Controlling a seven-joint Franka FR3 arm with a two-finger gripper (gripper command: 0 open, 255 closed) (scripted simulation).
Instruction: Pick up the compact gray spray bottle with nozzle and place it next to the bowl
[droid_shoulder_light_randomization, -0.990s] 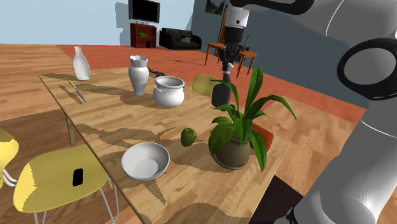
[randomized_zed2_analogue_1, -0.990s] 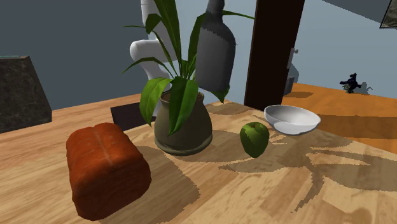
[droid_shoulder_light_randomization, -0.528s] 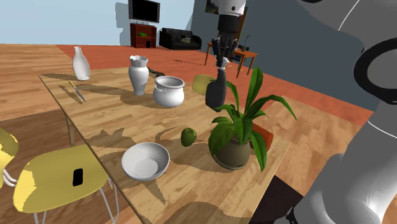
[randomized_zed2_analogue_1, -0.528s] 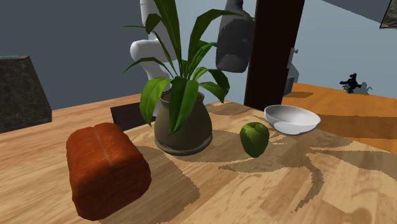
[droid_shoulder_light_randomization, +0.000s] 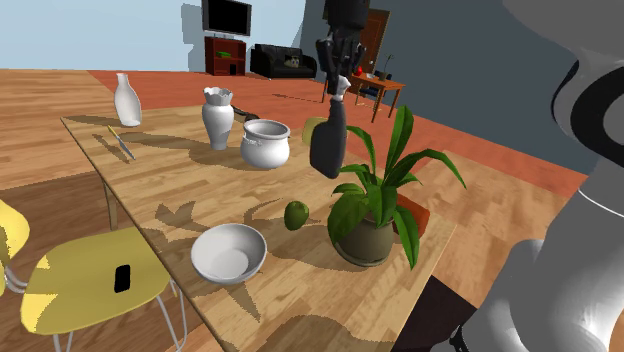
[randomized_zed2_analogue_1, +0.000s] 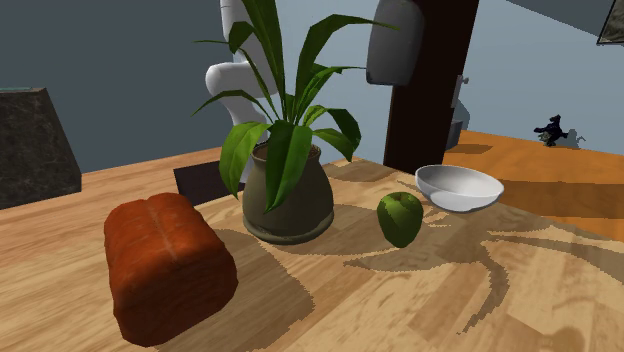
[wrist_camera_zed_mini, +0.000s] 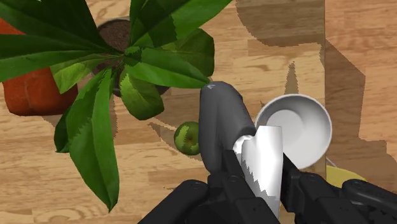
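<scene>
A dark gray spray bottle (droid_shoulder_light_randomization: 328, 146) hangs in the air above the wooden table (droid_shoulder_light_randomization: 160, 185), between the potted plant and the white pot. My black gripper (droid_shoulder_light_randomization: 336, 88) is shut on its top end, and the bottle body points down. In the second exterior view the bottle (randomized_zed2_analogue_1: 395, 45) floats high, to the right of the plant's leaves. Seen from the wrist, the gripper (wrist_camera_zed_mini: 254, 183) clasps the bottle (wrist_camera_zed_mini: 219, 124) at its pale nozzle part. The white bowl (wrist_camera_zed_mini: 299, 129) lies on the table below, just beside the bottle. That bowl (droid_shoulder_light_randomization: 229, 252) (randomized_zed2_analogue_1: 458, 187) sits near the table's front edge.
A potted plant (droid_shoulder_light_randomization: 372, 205) with long leaves stands close to the bottle. A green apple (droid_shoulder_light_randomization: 296, 215) lies between plant and bowl. A brown bread loaf (randomized_zed2_analogue_1: 165, 265) sits behind the plant. A white pot (droid_shoulder_light_randomization: 265, 143), two vases (droid_shoulder_light_randomization: 217, 115) and a yellow chair (droid_shoulder_light_randomization: 90, 280) are around.
The gripper has carried the bottle higher and toward the shoulder view's left, away from above the plant. In the second exterior view it moved right and up.
</scene>
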